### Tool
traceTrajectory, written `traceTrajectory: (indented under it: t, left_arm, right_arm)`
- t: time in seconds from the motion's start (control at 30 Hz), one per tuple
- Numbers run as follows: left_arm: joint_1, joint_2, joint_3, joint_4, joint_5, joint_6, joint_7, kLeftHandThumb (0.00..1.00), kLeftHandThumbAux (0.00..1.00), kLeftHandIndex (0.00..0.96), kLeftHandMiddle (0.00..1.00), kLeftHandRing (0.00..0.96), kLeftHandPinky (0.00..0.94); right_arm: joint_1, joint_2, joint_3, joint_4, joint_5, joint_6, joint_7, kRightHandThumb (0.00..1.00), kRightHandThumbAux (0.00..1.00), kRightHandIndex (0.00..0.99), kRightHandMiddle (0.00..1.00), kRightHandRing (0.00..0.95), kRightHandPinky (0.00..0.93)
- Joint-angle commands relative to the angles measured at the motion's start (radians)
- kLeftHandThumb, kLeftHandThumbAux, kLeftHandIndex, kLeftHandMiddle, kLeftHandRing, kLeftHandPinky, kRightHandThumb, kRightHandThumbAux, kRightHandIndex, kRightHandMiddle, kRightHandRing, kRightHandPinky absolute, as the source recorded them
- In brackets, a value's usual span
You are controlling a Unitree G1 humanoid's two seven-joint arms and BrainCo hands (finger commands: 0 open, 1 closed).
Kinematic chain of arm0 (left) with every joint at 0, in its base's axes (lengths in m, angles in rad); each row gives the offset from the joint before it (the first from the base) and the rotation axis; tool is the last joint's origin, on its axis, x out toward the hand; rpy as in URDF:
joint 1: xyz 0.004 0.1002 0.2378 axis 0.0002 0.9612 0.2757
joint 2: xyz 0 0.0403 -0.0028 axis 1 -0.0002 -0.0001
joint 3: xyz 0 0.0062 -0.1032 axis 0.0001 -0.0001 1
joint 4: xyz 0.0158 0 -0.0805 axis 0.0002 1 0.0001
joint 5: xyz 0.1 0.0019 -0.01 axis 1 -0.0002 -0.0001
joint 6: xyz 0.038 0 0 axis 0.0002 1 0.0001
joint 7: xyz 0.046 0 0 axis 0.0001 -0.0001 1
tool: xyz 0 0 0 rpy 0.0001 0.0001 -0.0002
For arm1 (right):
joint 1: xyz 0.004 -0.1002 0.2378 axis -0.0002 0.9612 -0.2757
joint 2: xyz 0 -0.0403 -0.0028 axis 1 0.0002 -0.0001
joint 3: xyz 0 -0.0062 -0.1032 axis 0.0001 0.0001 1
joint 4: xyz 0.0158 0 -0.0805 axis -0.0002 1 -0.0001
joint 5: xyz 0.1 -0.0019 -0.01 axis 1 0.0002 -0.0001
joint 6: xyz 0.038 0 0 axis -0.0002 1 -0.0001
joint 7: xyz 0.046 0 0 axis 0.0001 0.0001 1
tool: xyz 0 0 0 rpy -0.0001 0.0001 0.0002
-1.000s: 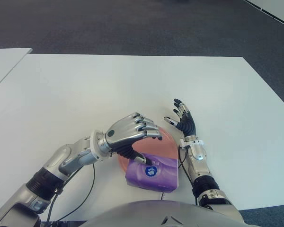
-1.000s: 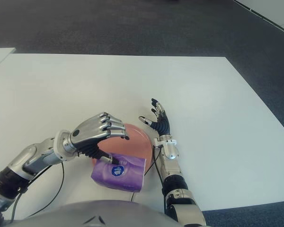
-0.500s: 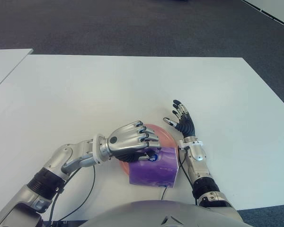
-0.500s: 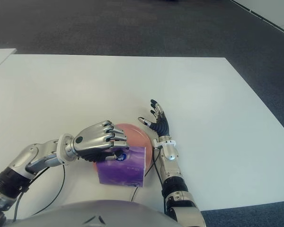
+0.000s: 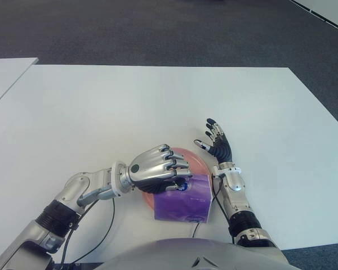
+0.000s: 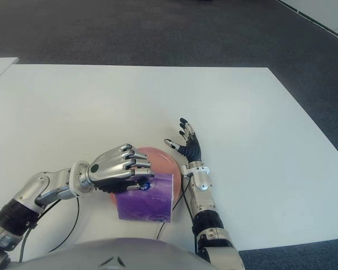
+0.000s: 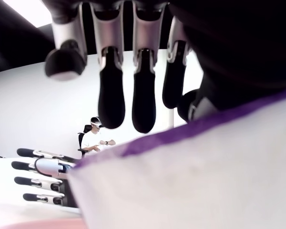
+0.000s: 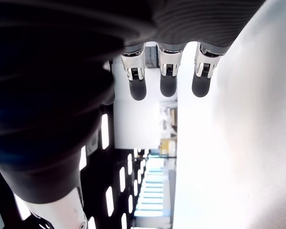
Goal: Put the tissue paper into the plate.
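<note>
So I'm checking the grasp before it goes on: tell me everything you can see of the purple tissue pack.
The purple soft-plastic tissue pack is a squarish packet with a round blue label near its top edge. It stands tipped up on the near side of the round pink plate, partly overlapping it, on the white table. The left hand is curled over its upper edge, gripping it. The open right hand shows apart, to its right.

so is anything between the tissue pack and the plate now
Nothing visible. The left hand is closed on the purple tissue pack, which already overlaps the near edge of the pink plate. The open right hand shows just right of the plate, not in the path.
</note>
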Motion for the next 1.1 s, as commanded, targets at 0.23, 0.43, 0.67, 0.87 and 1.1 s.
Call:
traceTrajectory:
  t: [0.23, 0.43, 0.67, 0.87, 1.1]
  left_arm:
    - [-0.001, 0.005, 0.016, 0.061, 0.043, 0.026, 0.06, 0.851, 0.666, 0.406, 0.549, 0.809, 0.804]
    - [-0.001, 0.006, 0.02, 0.065, 0.051, 0.054, 0.077, 0.85, 0.666, 0.404, 0.545, 0.787, 0.774]
    - [-0.008, 0.008, 0.014, 0.071, 0.072, 0.079, 0.1, 0.85, 0.666, 0.403, 0.546, 0.787, 0.793]
    - [-0.022, 0.008, 0.01, 0.083, 0.112, 0.113, 0.133, 0.85, 0.666, 0.404, 0.545, 0.786, 0.785]
    - [-0.12, 0.024, 0.013, 0.129, 0.153, 0.173, 0.127, 0.848, 0.666, 0.405, 0.543, 0.769, 0.762]
  right_arm:
    - [0.089, 0.017, 0.008, 0.056, -0.003, 0.119, -0.011, 0.007, 0.824, 0.098, 0.094, 0.053, 0.045]
    - [0.082, 0.02, 0.002, 0.058, 0.009, 0.135, -0.006, 0.014, 0.821, 0.094, 0.091, 0.054, 0.052]
    - [0.078, 0.02, -0.005, 0.072, 0.028, 0.109, 0.013, 0.032, 0.83, 0.107, 0.104, 0.066, 0.066]
    - [0.075, 0.013, -0.003, 0.078, 0.024, 0.101, 0.02, 0.031, 0.828, 0.108, 0.104, 0.068, 0.063]
    - [0.077, 0.011, -0.001, 0.075, 0.025, 0.103, 0.027, 0.023, 0.823, 0.107, 0.104, 0.068, 0.057]
